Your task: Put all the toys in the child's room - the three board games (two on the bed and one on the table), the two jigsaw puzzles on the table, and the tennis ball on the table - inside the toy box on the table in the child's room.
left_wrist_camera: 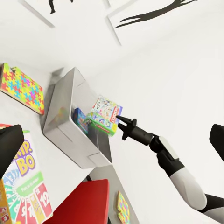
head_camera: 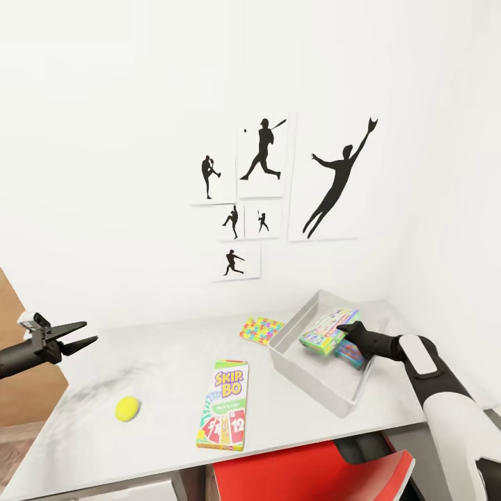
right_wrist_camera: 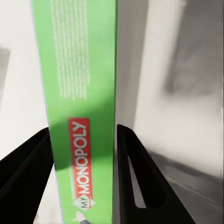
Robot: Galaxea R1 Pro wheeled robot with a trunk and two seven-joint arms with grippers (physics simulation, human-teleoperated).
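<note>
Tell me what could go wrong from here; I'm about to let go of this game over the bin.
1. The right gripper pinches the Monopoly box by its narrow edge, tilted inside the bin. It may land leaning on the other game.
2. A leaning box could crowd out the Skip-Bo box.
3. The ball sits near the table edge; a nudge may roll it off.

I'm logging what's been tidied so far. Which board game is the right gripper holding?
The Monopoly box, clamped on its green edge by the right gripper over the toy box. The Skip-Bo box lies flat on the table, untouched.
</note>
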